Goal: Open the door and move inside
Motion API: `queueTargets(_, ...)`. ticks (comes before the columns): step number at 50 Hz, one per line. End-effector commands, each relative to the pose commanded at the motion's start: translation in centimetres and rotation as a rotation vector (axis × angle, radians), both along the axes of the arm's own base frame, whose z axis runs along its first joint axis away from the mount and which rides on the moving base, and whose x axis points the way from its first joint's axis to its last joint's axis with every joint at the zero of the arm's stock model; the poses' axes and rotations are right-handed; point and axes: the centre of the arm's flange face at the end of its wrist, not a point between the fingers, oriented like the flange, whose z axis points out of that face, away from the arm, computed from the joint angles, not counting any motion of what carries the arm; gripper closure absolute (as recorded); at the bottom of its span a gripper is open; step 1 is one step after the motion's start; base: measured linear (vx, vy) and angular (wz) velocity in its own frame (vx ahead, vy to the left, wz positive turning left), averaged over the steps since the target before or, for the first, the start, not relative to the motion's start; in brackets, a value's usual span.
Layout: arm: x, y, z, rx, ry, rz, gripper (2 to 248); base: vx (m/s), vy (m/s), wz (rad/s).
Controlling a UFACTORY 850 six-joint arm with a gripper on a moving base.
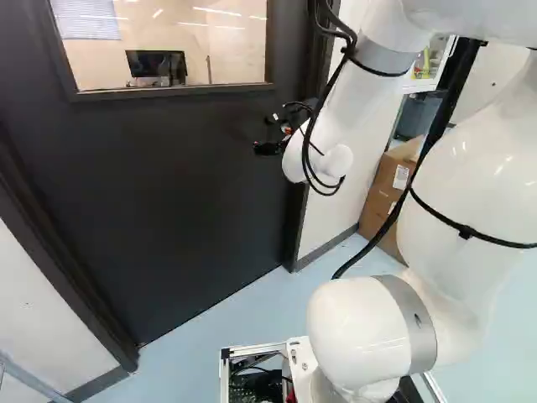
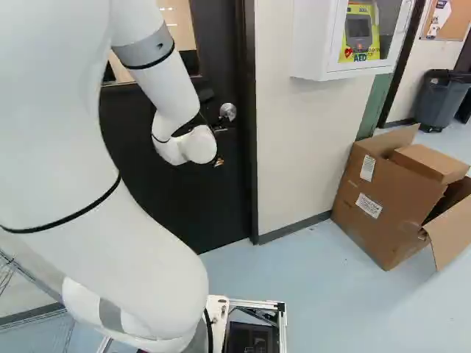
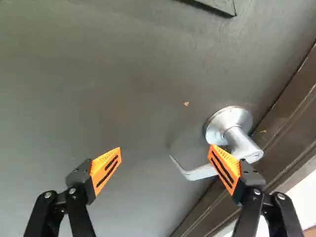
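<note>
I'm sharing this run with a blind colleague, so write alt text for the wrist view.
A black gripper, its two orange-padded fingers wide open, faces a dark door; one finger partly covers the silver lever handle, and whether they touch is unclear. The handle sits beside the brown door frame.

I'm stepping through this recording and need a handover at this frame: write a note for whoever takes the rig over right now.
Hand: open, fingers wide apart, nothing gripped.
Door: looks shut in its frame.
Lever handle: one finger overlaps it in the wrist view, and its free end shows between the fingers. Whether that finger touches it, I cannot tell.
Done: arm up at the door, hand near the lever.
Left: work the lever, open the door, move the base inside.
Aside: cardboard box on the floor, right of the door in the right base view.
</note>
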Motion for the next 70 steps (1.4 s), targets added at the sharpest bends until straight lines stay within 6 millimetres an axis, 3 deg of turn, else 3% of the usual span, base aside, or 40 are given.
queueTargets(44, 0.7, -0.6, -4.6, 0.005, 0.106, -0.012, 3, 0.000, 0.000, 0.000)
queueTargets(70, 1.3, -0.5, -4.9, 0.004, 0.107, -0.005, 3, 0.000, 0.000, 0.000)
